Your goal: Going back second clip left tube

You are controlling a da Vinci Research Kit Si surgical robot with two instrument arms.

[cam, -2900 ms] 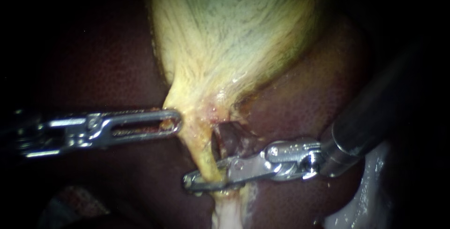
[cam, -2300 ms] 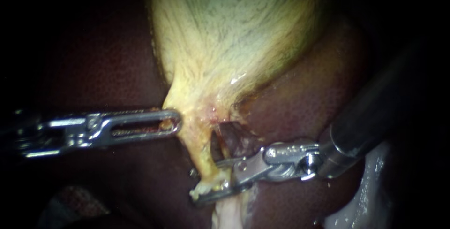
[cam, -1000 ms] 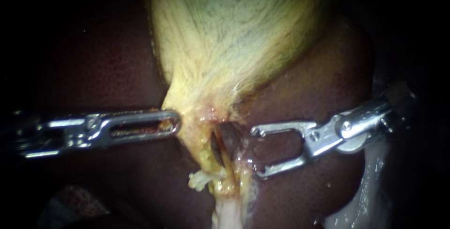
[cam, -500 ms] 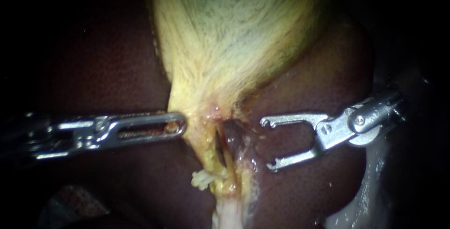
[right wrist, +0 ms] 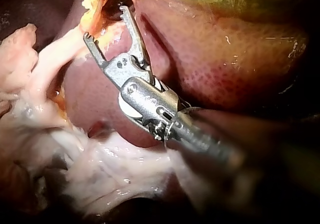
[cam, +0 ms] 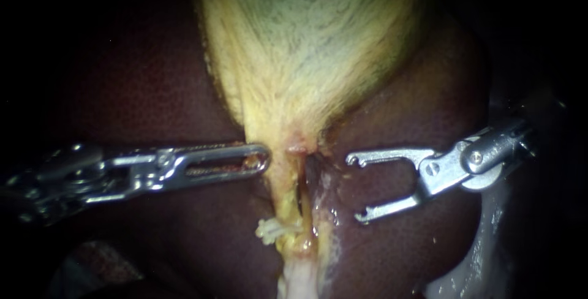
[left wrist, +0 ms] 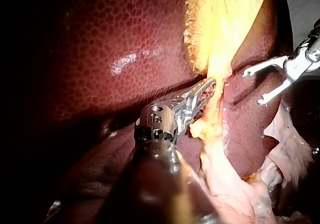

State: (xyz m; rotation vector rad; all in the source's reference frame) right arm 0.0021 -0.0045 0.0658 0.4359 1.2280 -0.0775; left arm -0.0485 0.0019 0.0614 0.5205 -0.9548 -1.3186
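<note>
The yellow gallbladder [cam: 306, 48] narrows to a neck that splits into two thin strands. A small whitish clip [cam: 269, 230] sits across the left tube [cam: 283, 204]. My left instrument [cam: 264, 158] comes in level from the left, its jaws shut on the neck's left edge; the left wrist view shows the same hold [left wrist: 209, 88]. To the right of the tubes and clear of them, my right instrument [cam: 354, 189] has its jaws open wide and empty. Those open jaws [right wrist: 104, 22] point at the tubes in the right wrist view.
Dark red liver [cam: 141, 84] surrounds the gallbladder on both sides. Pale loose tissue [cam: 300, 280] hangs below the tubes and also lies at the lower right [cam: 484, 250]. In the right wrist view the same pale tissue [right wrist: 100, 174] lies beside and under the instrument.
My right instrument's jaws, first closed across the left tube, opened and drew back to the right, leaving the whitish clip. My left instrument shifted right, carrying the gallbladder's neck with it.
</note>
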